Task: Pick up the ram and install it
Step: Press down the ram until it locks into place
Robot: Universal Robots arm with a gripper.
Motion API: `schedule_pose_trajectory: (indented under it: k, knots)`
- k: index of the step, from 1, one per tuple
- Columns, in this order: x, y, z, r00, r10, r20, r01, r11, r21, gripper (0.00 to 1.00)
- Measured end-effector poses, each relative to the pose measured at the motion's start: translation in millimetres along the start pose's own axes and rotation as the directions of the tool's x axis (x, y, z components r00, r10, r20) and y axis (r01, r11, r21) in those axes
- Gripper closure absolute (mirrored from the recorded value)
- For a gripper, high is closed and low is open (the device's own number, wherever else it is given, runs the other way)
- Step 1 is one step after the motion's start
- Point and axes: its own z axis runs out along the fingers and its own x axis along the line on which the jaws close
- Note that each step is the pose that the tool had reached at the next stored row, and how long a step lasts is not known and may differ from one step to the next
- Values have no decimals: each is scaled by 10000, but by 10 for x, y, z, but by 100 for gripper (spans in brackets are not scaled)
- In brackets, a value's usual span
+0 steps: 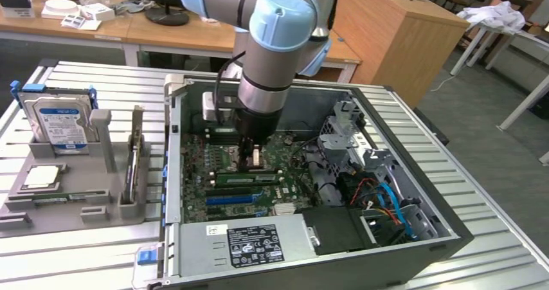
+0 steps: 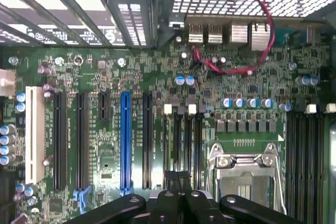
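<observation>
One arm reaches down into the open PC case [image 1: 403, 200] on the ribbed metal table [image 1: 480, 174], w/ the gripper [image 1: 251, 163] low over the motherboard [image 1: 283, 168] near the case's centre. Jaws are together, pressed down onto the ram [image 1: 249, 177], a green stick lying lengthwise in the slot area just at 6 o'clock of the gripper in the exterior view. In the wrist view the gripper [image 2: 178, 182] sits closed over the board's black memory slots [image 2: 181, 140], beside the CPU socket [image 2: 247, 177]; a blue slot [image 2: 125, 140] and white slot [image 2: 33, 135] stand further off. At 9 o'clock of the case, a grey holder [image 1: 77, 193] carries a hard drive [image 1: 58, 126], upright. PSU [image 1: 249, 242] at 6 o'clock.
</observation>
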Motion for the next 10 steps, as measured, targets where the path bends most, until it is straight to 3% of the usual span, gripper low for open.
schedule_pose_trajectory:
  k: [10]
  knots:
    - [0, 56, 0, 10000, -1, 1, 1, 10000, 2, 89]
